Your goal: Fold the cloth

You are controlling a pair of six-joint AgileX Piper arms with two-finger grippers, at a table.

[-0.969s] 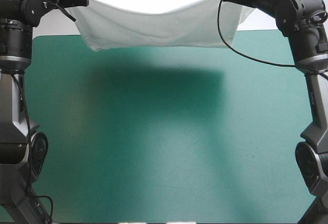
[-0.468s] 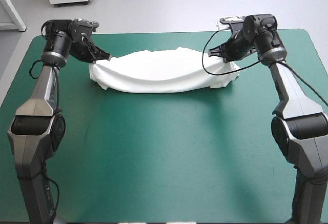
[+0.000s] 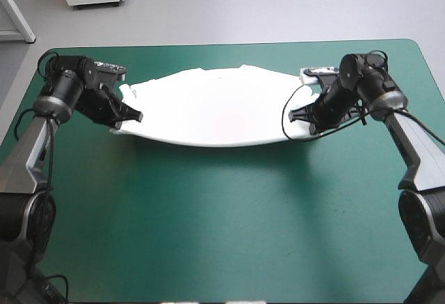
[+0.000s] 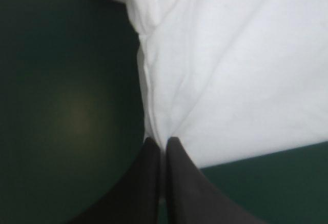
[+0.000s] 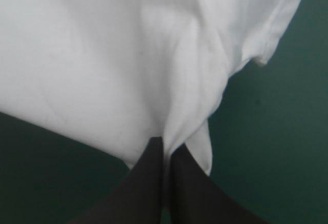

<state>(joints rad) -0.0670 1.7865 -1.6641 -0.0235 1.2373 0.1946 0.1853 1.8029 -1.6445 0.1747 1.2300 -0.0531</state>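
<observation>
Teal-green across its whole top, the desk [image 3: 222, 248] carries a white T-shirt [image 3: 215, 106] spread over its far half. The left tool [image 3: 136, 117] and the right tool [image 3: 291, 117] each clamp one end of the garment's near edge, fingers all but together on the fabric. The edge is drawn taut between them, apparently to lay the cloth wide and smooth for folding.

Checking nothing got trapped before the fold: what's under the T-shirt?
Only the teal-green cover shows around the T-shirt and in the shadow under its near edge, which the left gripper and right gripper hold at the corners. Anything beneath the white middle is covered.
</observation>
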